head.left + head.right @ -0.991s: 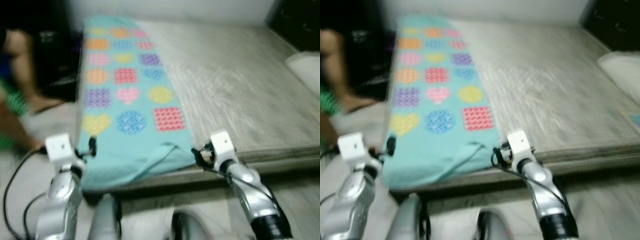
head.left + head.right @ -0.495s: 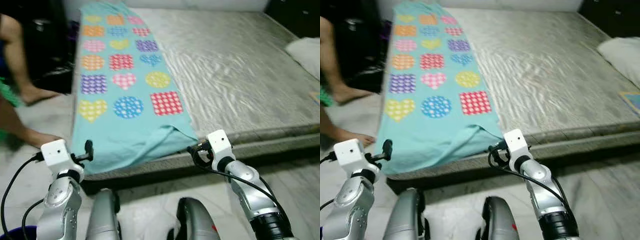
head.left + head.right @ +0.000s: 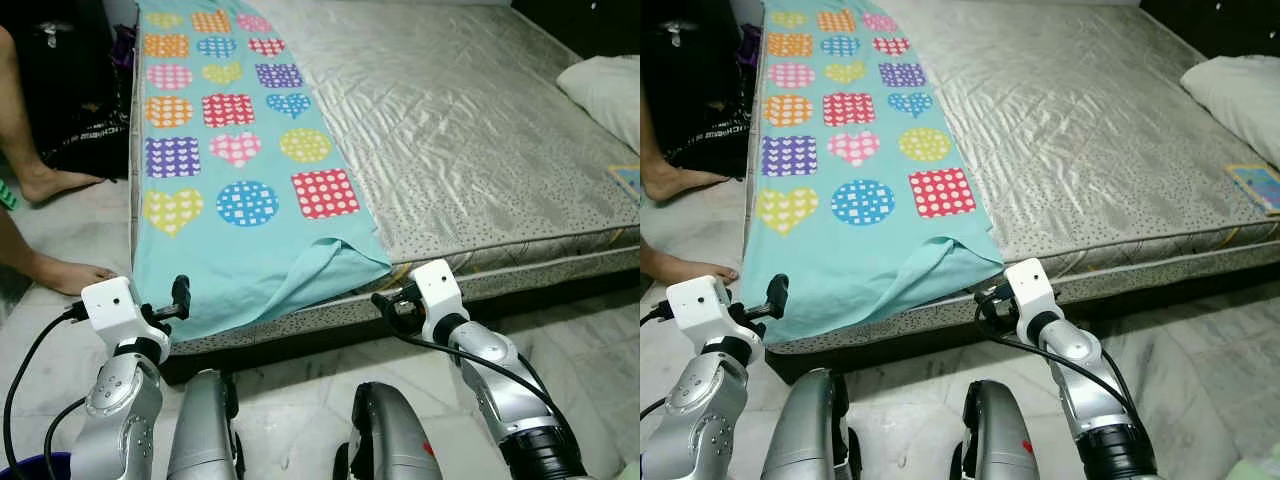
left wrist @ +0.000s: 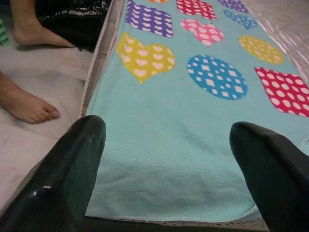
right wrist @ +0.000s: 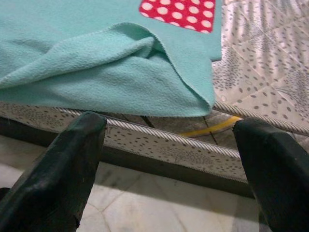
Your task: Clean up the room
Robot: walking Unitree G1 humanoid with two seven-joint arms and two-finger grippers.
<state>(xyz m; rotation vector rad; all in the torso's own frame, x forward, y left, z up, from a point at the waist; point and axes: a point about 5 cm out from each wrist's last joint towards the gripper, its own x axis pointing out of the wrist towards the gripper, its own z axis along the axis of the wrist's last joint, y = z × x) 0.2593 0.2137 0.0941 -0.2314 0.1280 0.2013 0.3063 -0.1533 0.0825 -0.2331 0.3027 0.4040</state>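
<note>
A teal blanket (image 3: 240, 150) with coloured hearts, circles and squares lies along the left strip of a grey mattress (image 3: 470, 130). Its near end hangs over the mattress edge, and the near right corner (image 3: 335, 262) is folded up in a crease. My left gripper (image 3: 180, 297) is open just short of the blanket's near left edge; in the left wrist view it (image 4: 166, 130) frames the blanket (image 4: 193, 121). My right gripper (image 3: 385, 305) is open just below the folded corner, facing the hanging fold (image 5: 96, 72) and the mattress piping.
A person's bare feet (image 3: 60, 272) stand on the marble floor left of the bed, beside a dark bag (image 3: 80, 130). A white pillow (image 3: 610, 85) and a colourful flat item (image 3: 1258, 185) lie at the mattress's right side. My legs (image 3: 200, 430) are close to the bed frame.
The view has sharpened and shifted, so the camera moved; the bed now sits a little higher in the picture. Both grippers hold the same open pose near the blanket's near edge.
</note>
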